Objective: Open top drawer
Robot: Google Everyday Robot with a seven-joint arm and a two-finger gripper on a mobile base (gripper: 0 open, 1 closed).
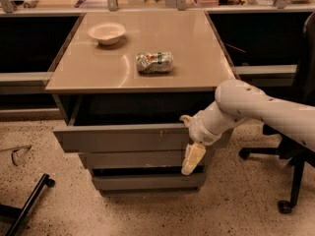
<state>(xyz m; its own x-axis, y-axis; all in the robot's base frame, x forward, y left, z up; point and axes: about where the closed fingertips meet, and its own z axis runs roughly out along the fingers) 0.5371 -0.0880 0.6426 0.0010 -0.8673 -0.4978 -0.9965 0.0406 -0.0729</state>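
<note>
I have the claw (191, 146) at the right end of the top drawer (123, 137), whose partly pulled-out front stretches away to its left; I cannot tell its grip.

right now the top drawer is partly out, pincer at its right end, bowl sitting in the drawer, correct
Not quite. The camera view shows the bowl on the cabinet top, not in the drawer. The top drawer is partly out, with the pincer at its right end.
</note>
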